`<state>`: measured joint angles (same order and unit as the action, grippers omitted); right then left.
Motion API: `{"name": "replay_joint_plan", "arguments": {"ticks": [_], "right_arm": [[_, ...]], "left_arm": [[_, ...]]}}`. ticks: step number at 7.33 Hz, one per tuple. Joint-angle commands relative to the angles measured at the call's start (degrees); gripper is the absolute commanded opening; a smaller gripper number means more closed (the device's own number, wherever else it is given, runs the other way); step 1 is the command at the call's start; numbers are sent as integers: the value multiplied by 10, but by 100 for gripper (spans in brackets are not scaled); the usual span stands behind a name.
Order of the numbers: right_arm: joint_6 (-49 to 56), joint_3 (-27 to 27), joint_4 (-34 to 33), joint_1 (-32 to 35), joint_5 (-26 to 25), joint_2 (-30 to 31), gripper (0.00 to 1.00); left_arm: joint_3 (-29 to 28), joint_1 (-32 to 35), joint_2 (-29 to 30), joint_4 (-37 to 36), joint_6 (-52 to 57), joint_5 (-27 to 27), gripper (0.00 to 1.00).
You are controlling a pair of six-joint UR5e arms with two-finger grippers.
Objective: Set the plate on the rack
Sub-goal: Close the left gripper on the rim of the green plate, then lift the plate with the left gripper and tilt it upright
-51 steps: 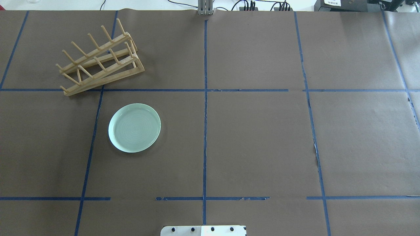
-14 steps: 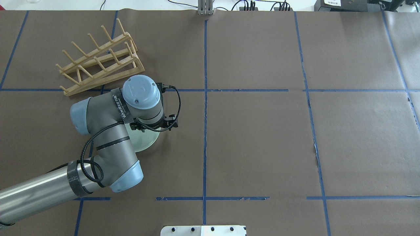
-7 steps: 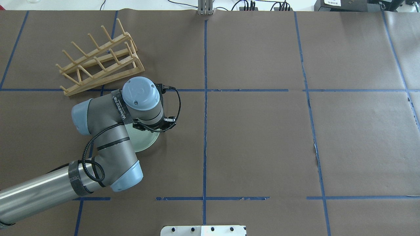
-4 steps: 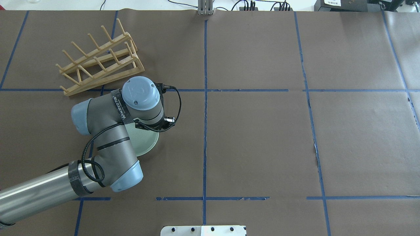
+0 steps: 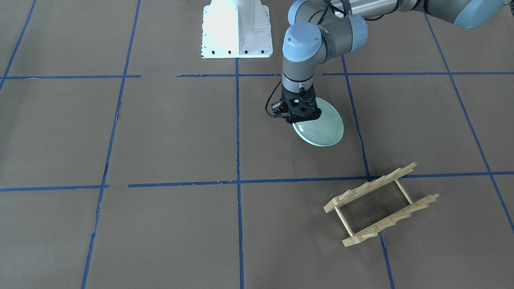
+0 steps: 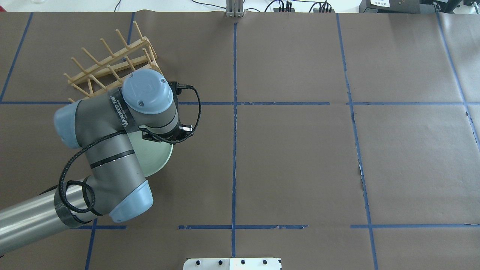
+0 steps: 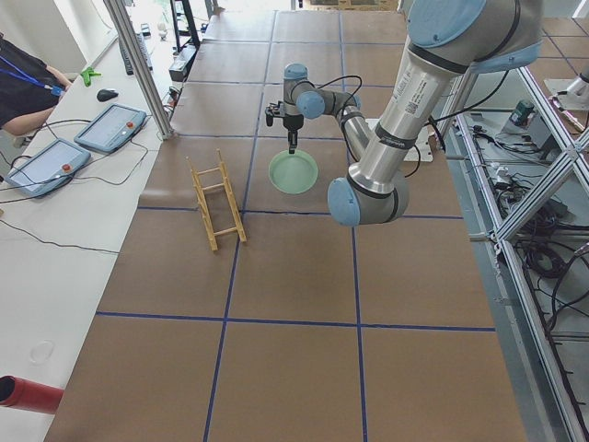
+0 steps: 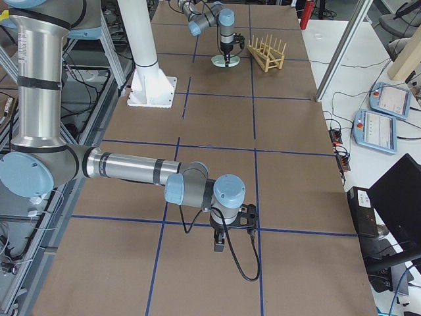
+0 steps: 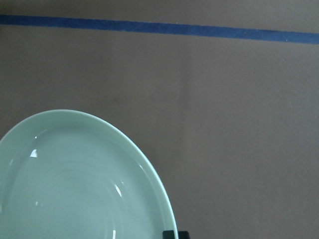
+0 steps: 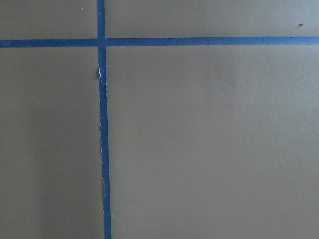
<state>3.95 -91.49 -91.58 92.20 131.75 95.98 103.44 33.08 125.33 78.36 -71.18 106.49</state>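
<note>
Seen from the front, the left end effector (image 5: 300,120) is clamped on the plate (image 5: 323,130) at its 10 o'clock rim, over the table (image 5: 160,132); the rack (image 5: 381,204) sits well apart at the plate's 5 o'clock; the right end effector (image 8: 220,242) hangs elsewhere, and I cannot tell its grip.

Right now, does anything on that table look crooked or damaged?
The mint-green plate hangs tilted, pinched at its rim by the left gripper. The brown paper cover is torn beside a blue tape line on the robot's right. The wooden rack looks intact.
</note>
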Motion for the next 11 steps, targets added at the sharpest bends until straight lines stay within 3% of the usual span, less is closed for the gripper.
{"name": "replay_joint_plan", "arguments": {"ticks": [1, 4, 6, 7, 9, 11], "right_arm": [[0, 0, 0, 0, 0, 0, 100], [1, 0, 0, 0, 0, 0, 100], [0, 0, -1, 0, 0, 0, 100], [0, 0, -1, 0, 0, 0, 100], [1, 1, 0, 0, 0, 0, 100], [0, 1, 0, 0, 0, 0, 100]], "left_arm": [[32, 26, 4, -50, 1, -1, 0], [128, 152, 8, -153, 87, 3, 0], [208, 240, 0, -154, 94, 10, 0], [211, 282, 1, -148, 94, 71, 0], [204, 345, -20, -40, 94, 170, 0], [180, 398, -83, 125, 85, 297, 0]]}}
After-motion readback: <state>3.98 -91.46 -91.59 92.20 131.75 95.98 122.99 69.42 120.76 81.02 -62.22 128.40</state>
